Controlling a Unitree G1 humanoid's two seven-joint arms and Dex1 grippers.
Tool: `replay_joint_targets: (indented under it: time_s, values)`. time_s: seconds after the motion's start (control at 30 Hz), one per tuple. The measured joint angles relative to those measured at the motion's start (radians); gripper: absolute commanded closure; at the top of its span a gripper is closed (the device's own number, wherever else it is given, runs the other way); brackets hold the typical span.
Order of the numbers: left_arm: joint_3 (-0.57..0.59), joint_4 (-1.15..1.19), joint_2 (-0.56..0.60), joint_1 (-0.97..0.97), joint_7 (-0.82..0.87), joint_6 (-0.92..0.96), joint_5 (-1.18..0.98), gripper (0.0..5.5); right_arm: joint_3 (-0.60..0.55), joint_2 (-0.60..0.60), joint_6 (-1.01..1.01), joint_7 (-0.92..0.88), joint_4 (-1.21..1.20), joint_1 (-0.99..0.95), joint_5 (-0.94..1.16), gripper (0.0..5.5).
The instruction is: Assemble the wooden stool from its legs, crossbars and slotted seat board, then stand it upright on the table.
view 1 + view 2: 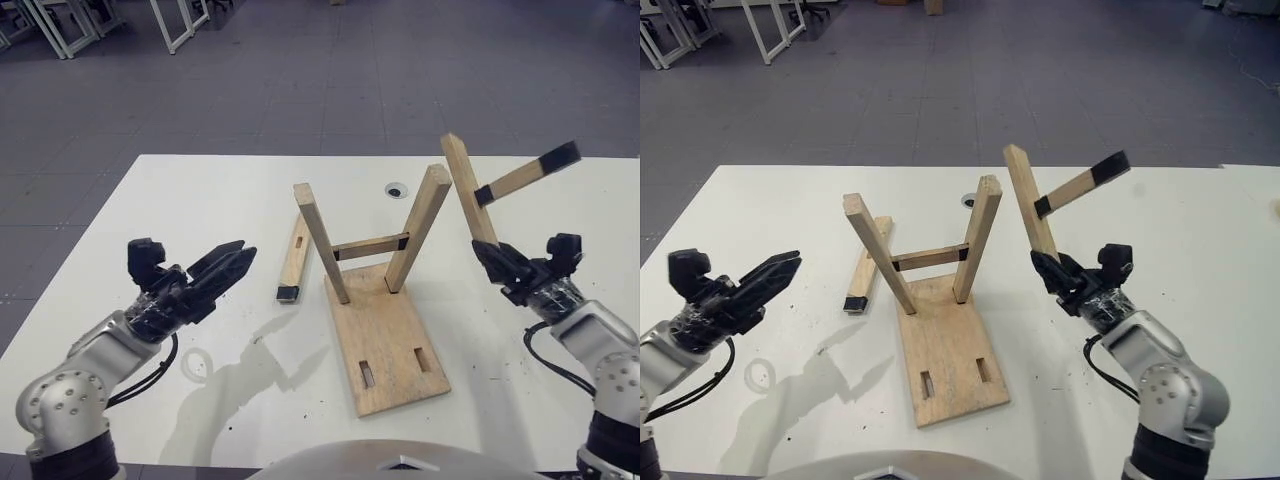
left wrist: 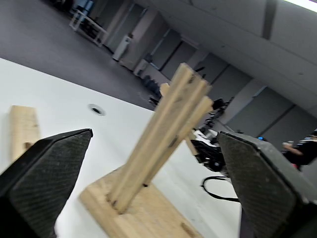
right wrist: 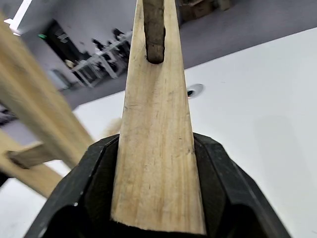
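While the right gripper (image 1: 492,257) clamps the leg (image 1: 463,185) beside the seat board (image 1: 390,330) on the table (image 1: 200,200), square it over a free slot (image 1: 420,357); steady the seat board with the wide-open, empty left gripper (image 1: 244,253).

Silver-grey rounded arm shells (image 1: 68,392) with small screws, black wrist cables (image 1: 172,355), black left gripper (image 1: 238,258) with cross-hatched pads (image 2: 47,173), black right gripper (image 1: 487,257)

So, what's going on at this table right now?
A robot is midway through building a stool. The seat board lies flat with two legs, joined by a crossbar, standing in its far slots. The right gripper holds a third leg, a second crossbar stuck in it, beside them. The left gripper hovers open; a fourth leg lies loose on the table.
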Motion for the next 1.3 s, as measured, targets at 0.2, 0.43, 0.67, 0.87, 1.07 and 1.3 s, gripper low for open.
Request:
replay_joint_targets:
  time_s: [0.2,0.43,0.67,0.87,1.07,1.3]
  values:
    - [-0.085,-0.016,0.079,0.002,-0.039,0.124,-0.258,0.32,-0.096,-0.153,0.058,0.035,0.013,-0.04,0.652,3.46]
    - [-0.325,-0.067,0.08,-0.132,0.075,0.129,-0.397,0.32,0.245,-0.193,0.077,-0.001,-0.174,-0.06,0.919,3.46]
    - [-0.39,-0.051,0.083,-0.188,0.113,0.095,-0.434,0.32,0.422,-0.225,0.094,0.065,-0.208,-0.054,0.734,3.46]
    - [-0.415,-0.049,0.086,-0.201,0.127,0.085,-0.465,0.89,0.536,-0.226,0.061,0.127,-0.206,-0.066,0.468,3.46]
    - [-0.437,-0.047,0.107,-0.201,0.136,0.08,-0.46,1.8,0.568,-0.226,0.038,0.184,-0.21,-0.071,0.378,3.46]
    - [-0.445,-0.049,0.107,-0.192,0.132,0.065,-0.427,2.94,0.568,-0.228,0.038,0.2,-0.213,-0.071,0.371,3.46]
